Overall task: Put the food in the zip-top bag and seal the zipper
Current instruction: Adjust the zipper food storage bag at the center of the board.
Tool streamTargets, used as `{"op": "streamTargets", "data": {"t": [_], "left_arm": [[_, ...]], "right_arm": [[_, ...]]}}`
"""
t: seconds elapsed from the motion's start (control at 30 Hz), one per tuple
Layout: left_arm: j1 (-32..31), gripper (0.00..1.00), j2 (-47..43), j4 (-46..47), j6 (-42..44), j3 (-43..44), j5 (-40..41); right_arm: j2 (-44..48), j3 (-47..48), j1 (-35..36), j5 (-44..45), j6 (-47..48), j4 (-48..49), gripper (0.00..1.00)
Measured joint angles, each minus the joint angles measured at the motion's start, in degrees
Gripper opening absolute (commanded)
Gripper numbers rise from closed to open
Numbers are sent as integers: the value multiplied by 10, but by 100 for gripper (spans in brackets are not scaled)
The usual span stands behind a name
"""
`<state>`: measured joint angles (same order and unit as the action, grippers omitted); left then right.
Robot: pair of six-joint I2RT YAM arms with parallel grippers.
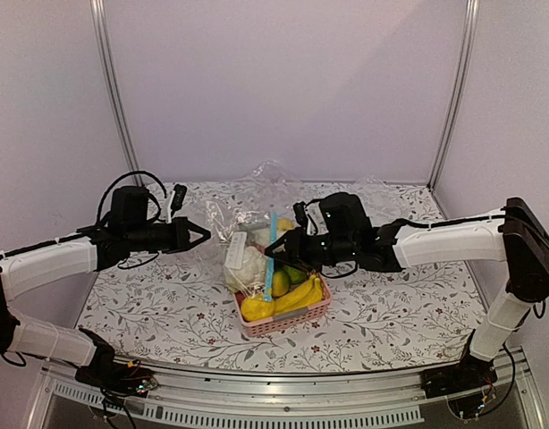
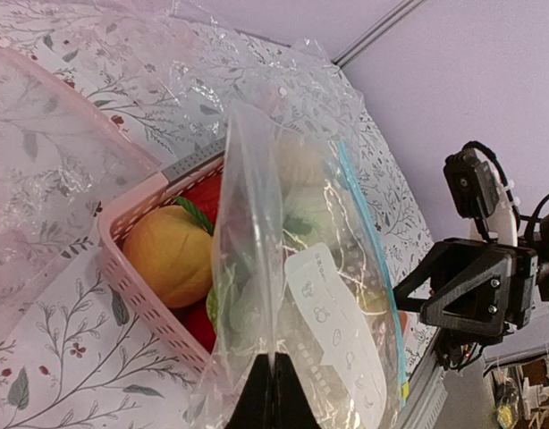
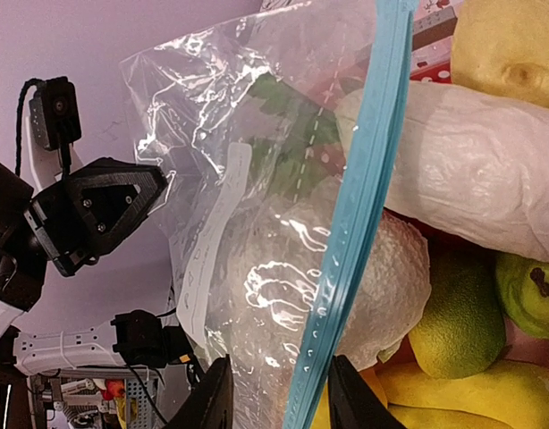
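Lilac walls close in a flower-patterned tabletop [image 1: 149,295]. At the left of the top view, the left end effector [image 1: 203,235] is shut on an edge of the bag [image 1: 234,223]. From its wrist camera we see a crease of the plastic run straight into the closed tips. We find the bag held up, crumpled, above the left part of the basket [image 1: 288,323] at frame centre. Its zipper [image 1: 272,248] stands nearly upright along the bag's right side.

In the basket lie a lemon [image 1: 255,308] at the near left corner and a green fruit [image 1: 295,274] further right. In the right wrist view a white piece [image 3: 471,179] lies just right of the zipper.

From the right of the frame the right end effector [image 3: 281,393] reaches the zipper. Its jaws stand part-way apart, one on each side of the strip. They do not clamp it yet.
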<state>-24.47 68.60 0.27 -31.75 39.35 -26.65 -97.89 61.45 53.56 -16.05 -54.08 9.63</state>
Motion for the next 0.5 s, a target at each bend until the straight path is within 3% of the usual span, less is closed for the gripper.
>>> {"op": "streamTargets", "data": {"t": [0.5], "left_arm": [[0, 0, 0, 6, -1, -10, 0]], "right_arm": [[-17, 12, 0, -6, -26, 25, 27]]}}
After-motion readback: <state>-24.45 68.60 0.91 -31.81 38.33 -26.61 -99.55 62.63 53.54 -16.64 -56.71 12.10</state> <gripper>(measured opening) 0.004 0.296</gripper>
